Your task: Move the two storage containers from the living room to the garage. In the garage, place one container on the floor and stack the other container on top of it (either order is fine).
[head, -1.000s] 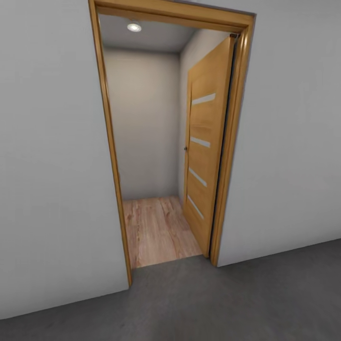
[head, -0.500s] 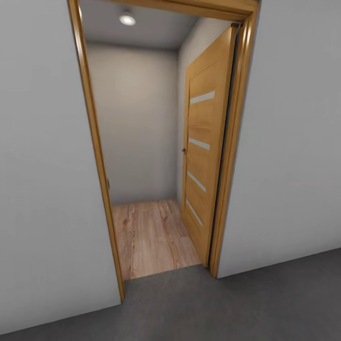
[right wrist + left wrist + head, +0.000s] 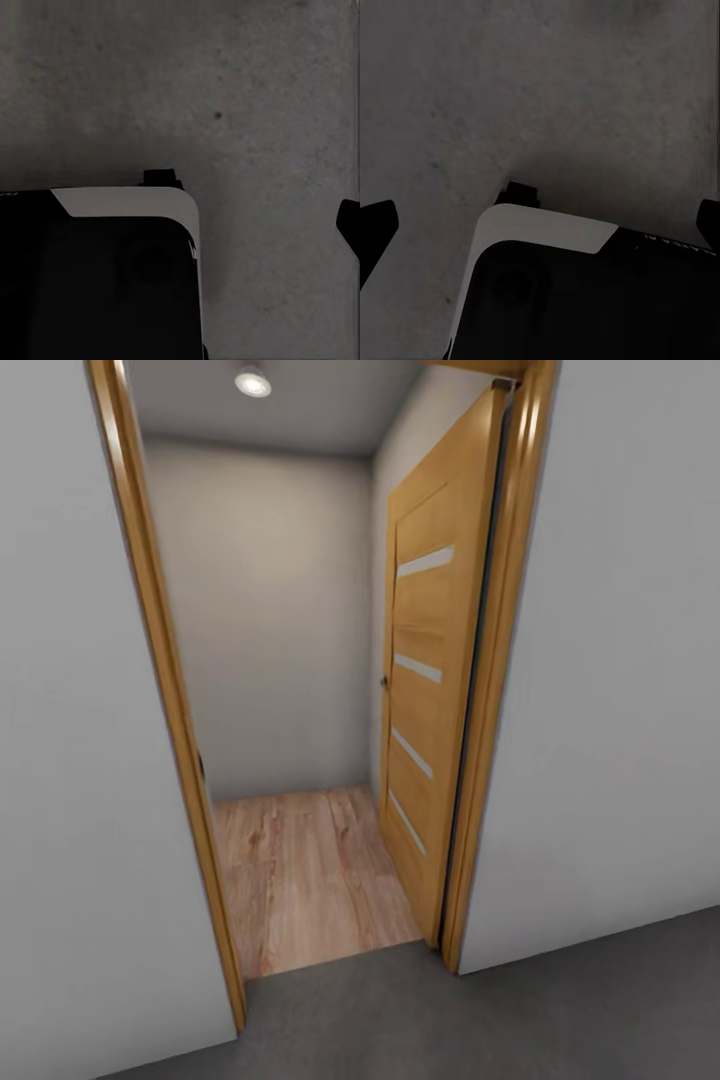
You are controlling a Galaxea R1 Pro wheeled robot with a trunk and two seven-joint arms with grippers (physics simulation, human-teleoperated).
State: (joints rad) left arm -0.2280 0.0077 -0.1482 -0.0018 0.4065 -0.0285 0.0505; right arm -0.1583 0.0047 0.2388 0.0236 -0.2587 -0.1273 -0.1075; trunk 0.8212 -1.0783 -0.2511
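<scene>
Doorway framing dominates the head view: a grey wall (image 3: 60,760) at nine o'clock, then the left post of the wooden door frame (image 3: 160,690) running from eleven o'clock down toward seven. Through the opening lies a small room with a pale back wall (image 3: 270,620), a round ceiling light (image 3: 252,380) at twelve o'clock and a light wood-plank floor (image 3: 300,880) at six o'clock of the opening. At one o'clock the wooden door (image 3: 430,690), with four narrow pale panes, stands swung inward against the side wall. The right post follows, then more grey wall at three o'clock. Dark grey concrete floor (image 3: 500,1020) runs across the bottom from five to seven o'clock, on the near side of the threshold.

The left wrist view looks down at the same concrete, with the robot's dark, white-edged base (image 3: 585,285) below; black fingertips (image 3: 375,225) sit at opposite edges, so the left gripper (image 3: 540,225) is spread wide with nothing between. The right wrist view shows concrete and the base (image 3: 97,270); one fingertip (image 3: 349,225) is visible, and I cannot tell how wide the right gripper stands.
</scene>
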